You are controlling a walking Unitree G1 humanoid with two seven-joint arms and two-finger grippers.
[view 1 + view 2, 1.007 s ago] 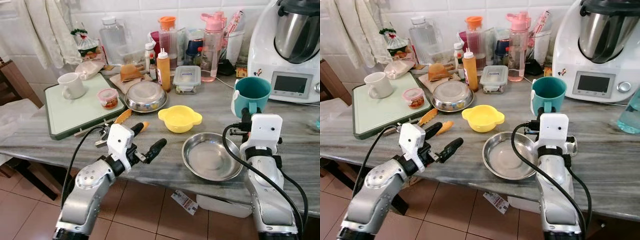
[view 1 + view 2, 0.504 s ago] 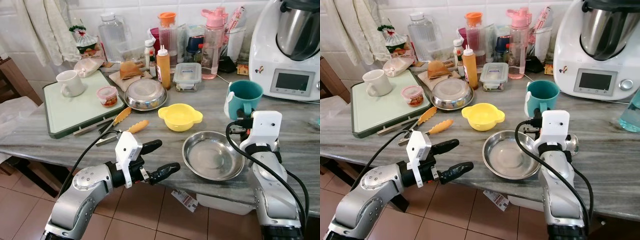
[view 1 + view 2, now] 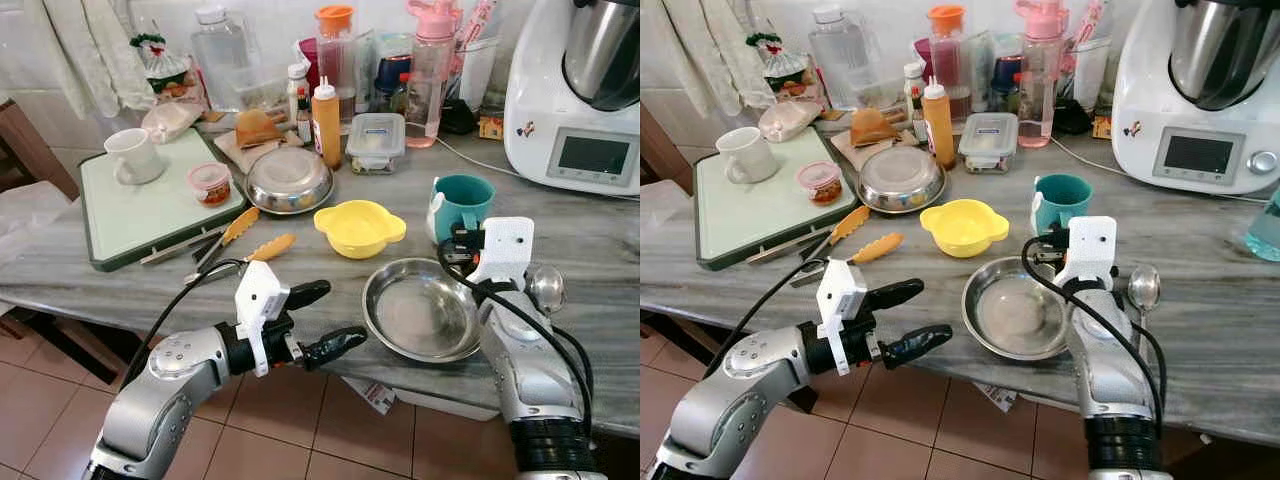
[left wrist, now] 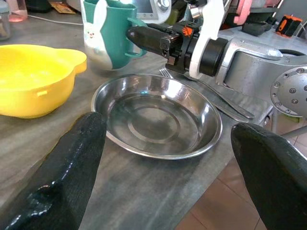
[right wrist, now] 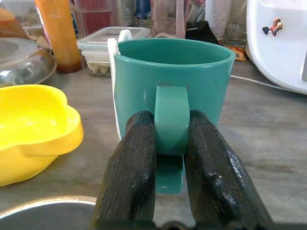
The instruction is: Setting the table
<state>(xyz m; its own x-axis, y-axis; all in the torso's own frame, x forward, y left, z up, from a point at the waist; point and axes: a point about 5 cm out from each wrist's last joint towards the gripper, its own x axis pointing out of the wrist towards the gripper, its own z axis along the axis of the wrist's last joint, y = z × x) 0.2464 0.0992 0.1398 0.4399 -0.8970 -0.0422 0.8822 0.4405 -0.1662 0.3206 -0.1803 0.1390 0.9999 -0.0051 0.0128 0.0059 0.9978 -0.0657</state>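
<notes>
Now right claw (image 5: pixel 171 143) pinches glossy teal mug (image 5: pixel 172 91) handle; left claw (image 3: pixel 322 320) gapes

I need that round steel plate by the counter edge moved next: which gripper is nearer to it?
Right. The right gripper is shut on the teal mug's handle just behind the round steel plate. The left gripper hangs open off the counter edge, beside the plate.

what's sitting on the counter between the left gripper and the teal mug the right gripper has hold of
A round steel plate, shown in the eye views, lies between the open left gripper and the teal mug the right gripper clamps.
</notes>
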